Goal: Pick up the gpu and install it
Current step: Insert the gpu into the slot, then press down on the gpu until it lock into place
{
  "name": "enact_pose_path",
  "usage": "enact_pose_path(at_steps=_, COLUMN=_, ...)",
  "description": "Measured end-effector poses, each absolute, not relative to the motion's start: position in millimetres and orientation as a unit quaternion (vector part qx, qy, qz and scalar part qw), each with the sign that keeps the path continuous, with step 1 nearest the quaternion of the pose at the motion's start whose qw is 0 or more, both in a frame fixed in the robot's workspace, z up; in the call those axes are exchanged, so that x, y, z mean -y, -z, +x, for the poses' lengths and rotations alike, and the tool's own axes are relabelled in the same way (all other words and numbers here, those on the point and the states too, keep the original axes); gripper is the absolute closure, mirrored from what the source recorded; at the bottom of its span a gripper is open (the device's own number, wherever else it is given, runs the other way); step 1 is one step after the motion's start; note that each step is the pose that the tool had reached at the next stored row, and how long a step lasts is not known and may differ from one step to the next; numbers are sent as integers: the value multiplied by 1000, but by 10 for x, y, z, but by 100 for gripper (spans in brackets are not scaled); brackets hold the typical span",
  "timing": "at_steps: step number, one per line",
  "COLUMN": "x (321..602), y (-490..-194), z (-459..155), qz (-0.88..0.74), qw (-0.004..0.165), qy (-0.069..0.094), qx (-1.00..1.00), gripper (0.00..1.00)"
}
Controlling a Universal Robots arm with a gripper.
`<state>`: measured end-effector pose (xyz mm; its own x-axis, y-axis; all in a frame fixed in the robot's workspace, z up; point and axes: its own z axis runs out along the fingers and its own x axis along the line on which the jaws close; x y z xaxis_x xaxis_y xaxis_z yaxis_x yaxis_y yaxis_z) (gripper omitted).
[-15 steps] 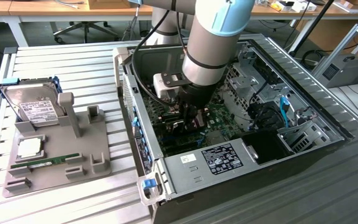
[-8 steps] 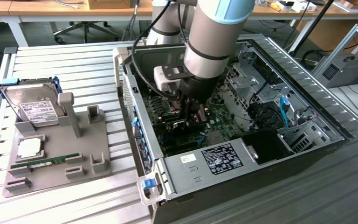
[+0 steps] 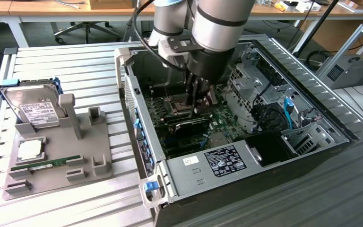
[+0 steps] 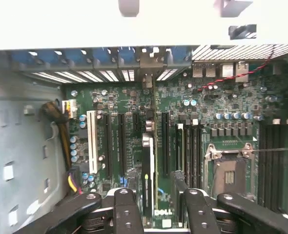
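Observation:
The gpu (image 4: 148, 165) stands on edge in a long slot of the green motherboard (image 4: 222, 107), with its metal bracket end toward the rear slot openings. My gripper (image 4: 156, 207) hangs just above it, open. One black finger (image 4: 126, 209) is on each side of the card, with a visible gap to it. In the exterior view the gripper (image 3: 199, 108) reaches down into the open computer case (image 3: 232, 161), and the gpu (image 3: 191, 126) shows as a dark card right under the fingers.
Beside the case, on the exterior view's left, a grey holder (image 3: 87, 165) carries a silver hard drive (image 3: 36, 111), a processor chip (image 3: 30, 149) and a narrow RAM stick (image 3: 46, 165). Drive cages and cables (image 3: 276, 118) crowd the case's far side. Yellow wires (image 4: 63, 141) run along the case wall.

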<state>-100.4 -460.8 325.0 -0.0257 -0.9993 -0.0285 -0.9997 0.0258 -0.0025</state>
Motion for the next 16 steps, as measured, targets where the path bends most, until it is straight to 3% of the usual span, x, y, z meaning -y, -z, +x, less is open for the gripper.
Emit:
enact_pose_path(at_steps=5, x=4604, y=-3483, z=-1004, qz=-698, qw=8, qy=-5, qx=-716, gripper=60)
enact_pose_path(at_steps=16, x=4604, y=-3488, z=-1004, qz=-698, qw=7, qy=-5, qx=-716, gripper=60)
